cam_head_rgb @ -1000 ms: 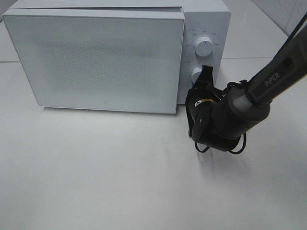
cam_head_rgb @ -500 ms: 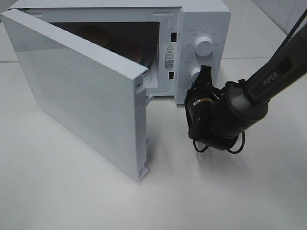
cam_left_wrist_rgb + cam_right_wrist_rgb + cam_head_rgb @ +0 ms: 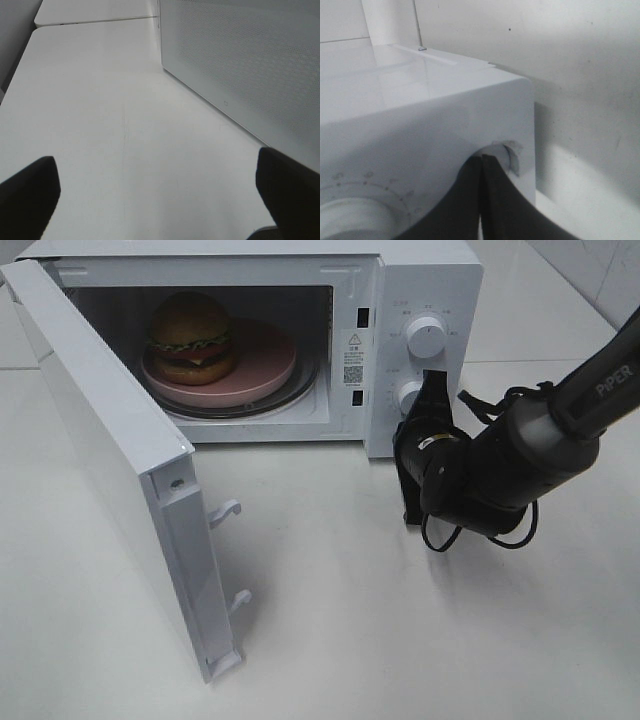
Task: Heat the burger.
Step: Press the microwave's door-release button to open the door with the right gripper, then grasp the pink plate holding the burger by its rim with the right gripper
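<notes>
High view: the burger (image 3: 191,335) is sitting on the pink plate (image 3: 268,368) inside the microwave (image 3: 425,280), with the door (image 3: 105,435) standing open.
Left wrist: your left pincer (image 3: 155,197) is hanging wide above the bench (image 3: 100,125).
Right wrist: your right pincer (image 3: 481,166) is pressing its fingers together on nothing, with its tips at the microwave front.

Black arm (image 3: 520,452), white PiPER lettering (image 3: 617,378), looped black cable (image 3: 436,540), dark pincer (image 3: 432,390)
</notes>
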Tool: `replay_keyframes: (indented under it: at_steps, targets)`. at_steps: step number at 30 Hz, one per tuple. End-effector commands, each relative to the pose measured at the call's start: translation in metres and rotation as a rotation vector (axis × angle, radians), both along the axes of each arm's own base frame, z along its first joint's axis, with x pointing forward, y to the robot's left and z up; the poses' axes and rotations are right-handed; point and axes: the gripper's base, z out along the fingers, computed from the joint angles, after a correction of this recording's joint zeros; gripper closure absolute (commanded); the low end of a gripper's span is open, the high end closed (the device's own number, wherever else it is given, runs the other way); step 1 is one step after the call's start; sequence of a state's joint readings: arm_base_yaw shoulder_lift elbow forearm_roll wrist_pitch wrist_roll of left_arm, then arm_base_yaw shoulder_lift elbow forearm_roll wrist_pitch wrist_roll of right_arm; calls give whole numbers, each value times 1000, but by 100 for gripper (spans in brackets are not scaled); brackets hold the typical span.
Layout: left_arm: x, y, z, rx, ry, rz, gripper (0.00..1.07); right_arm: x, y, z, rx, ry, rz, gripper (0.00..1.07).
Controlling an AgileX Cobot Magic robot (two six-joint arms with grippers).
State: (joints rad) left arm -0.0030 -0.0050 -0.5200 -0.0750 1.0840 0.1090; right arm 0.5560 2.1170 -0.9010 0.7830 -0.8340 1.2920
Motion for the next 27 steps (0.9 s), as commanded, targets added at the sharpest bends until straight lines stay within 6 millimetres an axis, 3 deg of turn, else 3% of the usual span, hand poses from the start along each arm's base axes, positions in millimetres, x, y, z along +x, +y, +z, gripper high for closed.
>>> replay_keyframes:
  at_steps: [1, 11, 18, 27]
  targets:
    - [0, 0, 0, -4, -16, -1, 6, -4, 0, 10, -51, 14, 69, 107]
    - [0, 0, 0, -4, -16, -1, 6, -31, -7, 22, -210, 134, 253, 107]
    - [0, 0, 0, -4, -16, -1, 6, -56, -8, 40, -457, 192, 574, 107]
    - [0, 0, 0, -4, -16, -1, 6, -75, -4, 67, -689, 166, 927, 106]
